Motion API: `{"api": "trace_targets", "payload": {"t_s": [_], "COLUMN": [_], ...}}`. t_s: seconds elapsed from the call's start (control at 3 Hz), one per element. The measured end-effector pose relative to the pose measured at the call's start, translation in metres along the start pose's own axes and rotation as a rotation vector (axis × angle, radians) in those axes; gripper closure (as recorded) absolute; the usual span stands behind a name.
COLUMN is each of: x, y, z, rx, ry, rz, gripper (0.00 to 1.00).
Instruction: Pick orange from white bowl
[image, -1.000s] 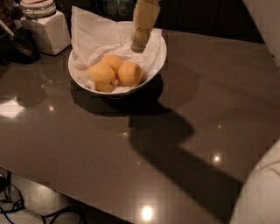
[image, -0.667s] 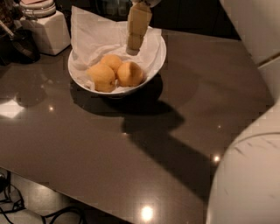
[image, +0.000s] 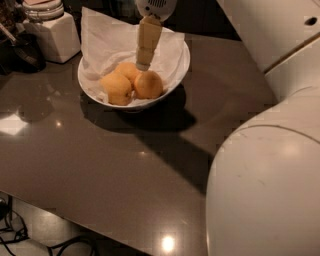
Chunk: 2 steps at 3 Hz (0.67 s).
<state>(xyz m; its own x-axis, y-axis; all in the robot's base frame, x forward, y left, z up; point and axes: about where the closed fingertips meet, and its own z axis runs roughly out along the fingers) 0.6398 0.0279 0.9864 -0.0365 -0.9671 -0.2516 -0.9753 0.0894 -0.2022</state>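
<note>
A white bowl (image: 186, 64) lined with paper (image: 102, 42) sits on a dark table (image: 100, 165). Three round fruits lie in it, touching. The orange (image: 148, 85), the deepest in colour, is the right-hand one. The gripper (image: 144, 64) points down into the bowl, its tip just behind the orange, over the gap between it and the rear fruit (image: 127, 71). Whether the gripper is open or closed cannot be told. The orange lies slightly nearer the camera and a little to the picture's right of the tip.
</note>
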Motion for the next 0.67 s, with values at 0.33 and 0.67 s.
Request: {"api": "trace_targets", "payload": {"t_s": [0.33,0.67], "x": [0.0,0.002], "y": [-0.003,-0.004], "z": [0.016,0.028], "rx": [-0.037,-0.066], "ry": [-0.008,-0.011], "rz": [0.035,0.069], "gripper": [0.11,0.15]}}
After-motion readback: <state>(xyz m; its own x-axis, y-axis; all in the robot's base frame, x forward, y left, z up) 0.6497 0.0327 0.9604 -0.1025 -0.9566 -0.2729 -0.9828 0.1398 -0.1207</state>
